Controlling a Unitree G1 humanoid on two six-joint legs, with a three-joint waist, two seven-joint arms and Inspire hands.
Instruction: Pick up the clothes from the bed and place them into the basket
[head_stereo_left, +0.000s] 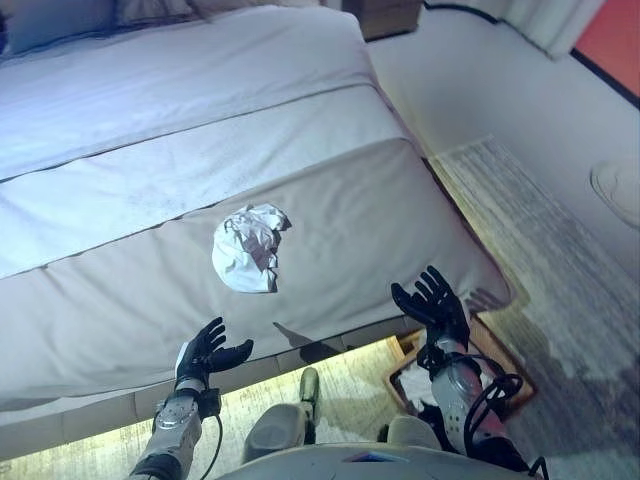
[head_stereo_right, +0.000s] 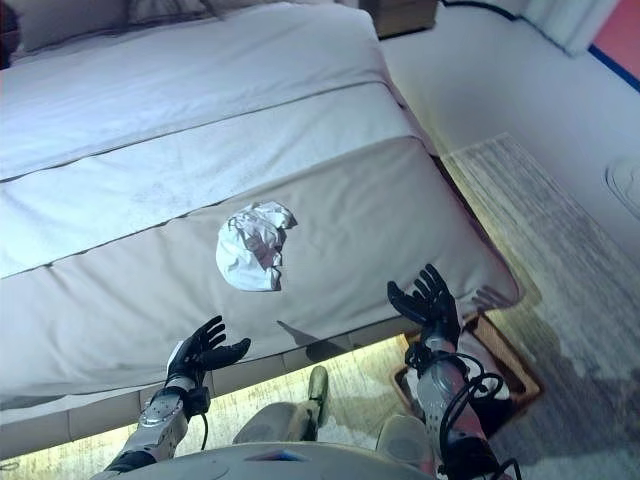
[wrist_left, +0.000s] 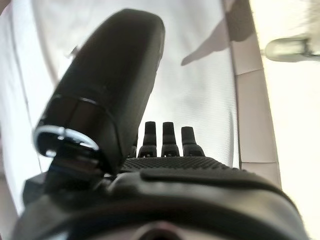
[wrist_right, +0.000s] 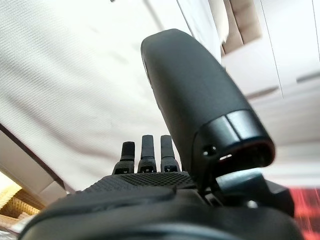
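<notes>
The clothes (head_stereo_left: 251, 247), a crumpled white bundle, lie on the bed (head_stereo_left: 120, 300), on the beige cover near its foot edge and closer to your left hand than to your right. Nothing touches the bundle. Your left robot hand (head_stereo_left: 210, 350) hovers at the near edge of the bed, below and to the left of the bundle, with its fingers spread and relaxed, grasping nothing; its wrist view shows straight fingertips and the thumb over bare bedcover. Your right robot hand (head_stereo_left: 432, 303) is raised near the bed's right corner, palm turned up toward the bed, fingers straight and fanned out, also empty. You see the basket (head_stereo_left: 500, 360) on the floor beside that corner, largely hidden behind your right forearm, with a brown rim and something pale inside. It stands on a striped rug (head_stereo_left: 560, 260) that runs along the right side of the bed.
</notes>
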